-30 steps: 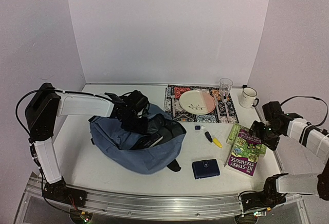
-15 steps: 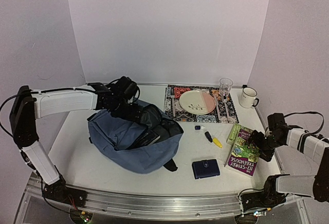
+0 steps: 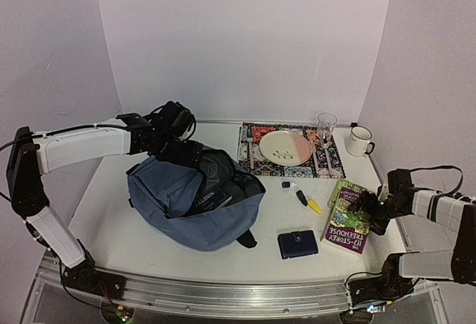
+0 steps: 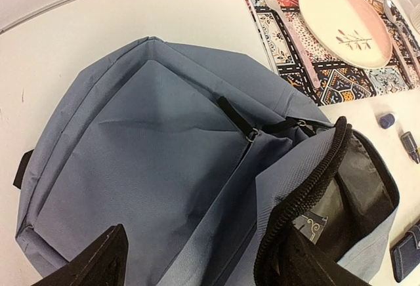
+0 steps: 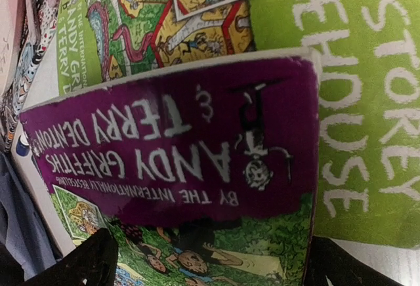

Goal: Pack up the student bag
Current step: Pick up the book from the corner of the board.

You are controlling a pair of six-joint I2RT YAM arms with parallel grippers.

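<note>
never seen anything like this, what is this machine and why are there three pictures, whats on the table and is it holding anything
These are two robot arms bolted at the near edge of a table, each ending in a two-finger claw. The wide picture comes from a fixed camera above and behind them; the two close-ups come from a camera on each wrist. On the table lie a blue backpack, unzipped, a patterned placemat with a plate, a glass, a mug, a dark wallet and a purple book overlapping a green book. The left claw is open over the backpack's zip opening. The right claw is open around the purple book's edge. Neither seems to hold anything.
</note>
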